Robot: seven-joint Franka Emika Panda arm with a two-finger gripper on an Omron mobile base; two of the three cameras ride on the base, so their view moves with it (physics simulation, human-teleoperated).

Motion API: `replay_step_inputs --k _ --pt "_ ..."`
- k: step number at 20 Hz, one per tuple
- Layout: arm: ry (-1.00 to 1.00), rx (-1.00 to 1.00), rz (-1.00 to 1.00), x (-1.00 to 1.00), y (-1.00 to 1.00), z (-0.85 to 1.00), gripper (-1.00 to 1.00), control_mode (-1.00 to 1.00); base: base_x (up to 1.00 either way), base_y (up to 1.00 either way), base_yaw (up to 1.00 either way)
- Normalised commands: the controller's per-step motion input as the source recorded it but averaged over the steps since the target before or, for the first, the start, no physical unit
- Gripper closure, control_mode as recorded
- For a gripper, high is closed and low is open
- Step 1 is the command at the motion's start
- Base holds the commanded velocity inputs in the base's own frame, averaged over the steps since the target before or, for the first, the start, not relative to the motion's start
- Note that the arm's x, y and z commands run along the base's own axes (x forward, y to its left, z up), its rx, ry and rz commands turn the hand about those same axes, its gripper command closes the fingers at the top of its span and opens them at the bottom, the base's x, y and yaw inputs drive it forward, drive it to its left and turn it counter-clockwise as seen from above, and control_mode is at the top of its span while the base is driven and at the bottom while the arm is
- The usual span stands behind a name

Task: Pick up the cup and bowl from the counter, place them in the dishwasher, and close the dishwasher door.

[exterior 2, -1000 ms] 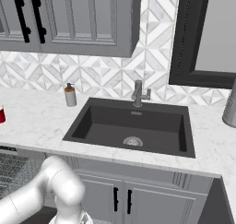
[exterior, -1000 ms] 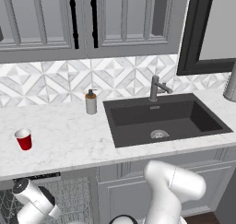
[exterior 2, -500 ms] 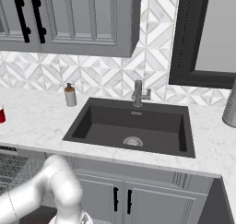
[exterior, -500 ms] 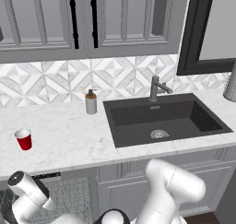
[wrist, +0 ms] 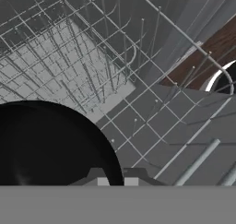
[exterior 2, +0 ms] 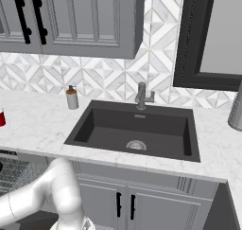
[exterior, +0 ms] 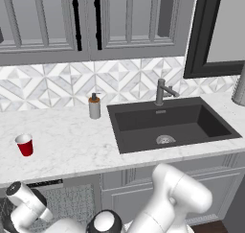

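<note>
While over the dishwasher (wrist: 152,126) rack, gripper (wrist: 114,180) clamped on bowl (wrist: 50,144) rim; cup (exterior: 25,145) on counter (exterior: 72,145).

Grey panelled wall cabinets (exterior: 95,21), white geometric-tile backsplash (exterior: 57,86), black-framed window (exterior 2: 212,39).

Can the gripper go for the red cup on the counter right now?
Probably not yet. The gripper is shut on the black bowl, low over the dishwasher rack. The cup stands upright on the counter with nothing around it, so the way looks free once the bowl is released.
</note>
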Motion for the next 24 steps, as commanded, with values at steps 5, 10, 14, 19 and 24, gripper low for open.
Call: replay_step_inputs --k 5,10,14,19,24 --pt "0.01 -0.05 -0.03 0.11 0.19 -0.79 1.00 -1.00 0.00 0.00 0.00" --pt "0.16 -0.12 0.02 0.03 0.22 -0.38 1.00 -1.00 0.00 0.00 0.00" --pt "0.29 -0.19 0.20 0.00 0.29 0.00 1.00 -1.00 0.00 0.00 0.00" --pt "0.05 -0.02 0.18 -0.28 0.00 -0.16 1.00 -1.00 0.00 0.00 0.00" --pt "-0.01 0.00 0.05 -0.08 0.00 -0.04 -1.00 -1.00 0.00 0.00 0.00"
